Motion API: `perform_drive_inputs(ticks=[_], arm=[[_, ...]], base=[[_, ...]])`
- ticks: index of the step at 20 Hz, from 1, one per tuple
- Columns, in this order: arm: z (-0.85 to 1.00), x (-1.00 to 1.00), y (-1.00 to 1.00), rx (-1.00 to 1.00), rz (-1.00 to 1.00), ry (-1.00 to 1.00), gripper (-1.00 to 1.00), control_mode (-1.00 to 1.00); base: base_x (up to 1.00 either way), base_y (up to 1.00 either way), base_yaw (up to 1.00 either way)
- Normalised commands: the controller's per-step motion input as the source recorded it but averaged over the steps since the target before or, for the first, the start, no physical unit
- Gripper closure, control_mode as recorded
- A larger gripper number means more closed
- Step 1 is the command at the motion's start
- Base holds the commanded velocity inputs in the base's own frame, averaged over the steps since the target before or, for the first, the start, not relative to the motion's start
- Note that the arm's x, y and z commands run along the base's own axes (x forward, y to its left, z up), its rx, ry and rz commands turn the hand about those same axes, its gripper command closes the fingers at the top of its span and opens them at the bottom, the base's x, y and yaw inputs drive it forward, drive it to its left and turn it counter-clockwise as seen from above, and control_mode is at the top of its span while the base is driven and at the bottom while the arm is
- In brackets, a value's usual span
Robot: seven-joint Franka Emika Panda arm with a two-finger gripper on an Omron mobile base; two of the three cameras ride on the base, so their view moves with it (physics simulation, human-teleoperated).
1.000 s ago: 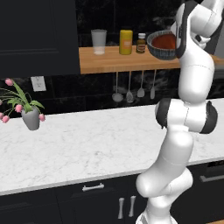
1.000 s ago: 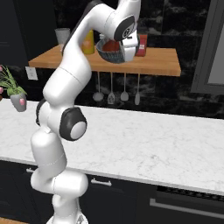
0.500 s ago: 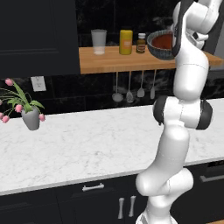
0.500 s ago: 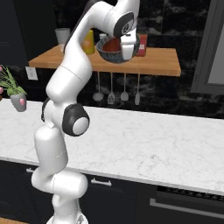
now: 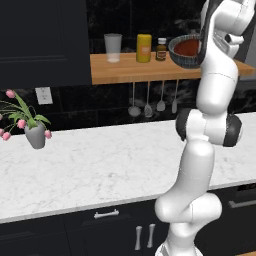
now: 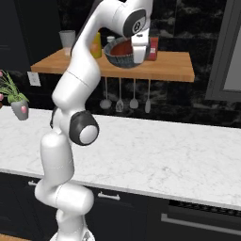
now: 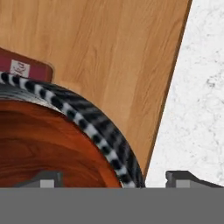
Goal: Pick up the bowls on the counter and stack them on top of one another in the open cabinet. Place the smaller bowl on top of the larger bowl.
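Black cabinets and dark wall tiles back the left base view, with the white marble tabletop (image 5: 100, 165) bare of bowls. On the wooden shelf (image 5: 125, 70) the grey bowl (image 5: 186, 52) sits with the red bowl (image 5: 189, 46) nested inside it. A cup (image 5: 113, 47), a yellow jar (image 5: 144, 48) and a small bottle (image 5: 161, 49) stand to their left; a potted plant (image 5: 30, 127) sits on the tabletop. No label reads at this size.

From the right base view, the end effector (image 6: 138, 56) hangs at the stacked bowls' near rim, and a red box (image 6: 152, 48) stands just behind.

Looking down the hand view, the fingers (image 7: 43, 179) stand wide apart, one over the red bowl's inside and one outside the grey rim, gripping nothing. The box's pale label carries marks too small to read.

Judging by this, the stacking looks done and the release is in hand. Next the arm should lift straight up and back away without nudging either bowl.
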Motion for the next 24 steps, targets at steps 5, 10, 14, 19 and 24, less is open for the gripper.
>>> perform_drive_inputs(ticks=[5, 10, 14, 19, 24], arm=[[0.17, -0.77, -0.19, 0.0, 0.0, -0.02, -1.0, -1.0], [0.24, -0.97, -0.31, 0.0, -0.02, -0.07, -1.0, -1.0], [-0.3, -1.0, -0.1, 0.0, -0.01, -0.1, -1.0, -1.0], [-0.97, -1.0, 0.0, -0.03, 0.0, -0.14, -1.0, -1.0], [-1.0, -1.0, 0.12, -0.09, 0.0, -0.01, -1.0, -1.0]], base=[[0.0, 0.0, 0.0], [0.0, 0.0, 0.0], [0.0, 0.0, 0.0], [0.0, 0.0, 0.0], [0.0, 0.0, 0.0]])
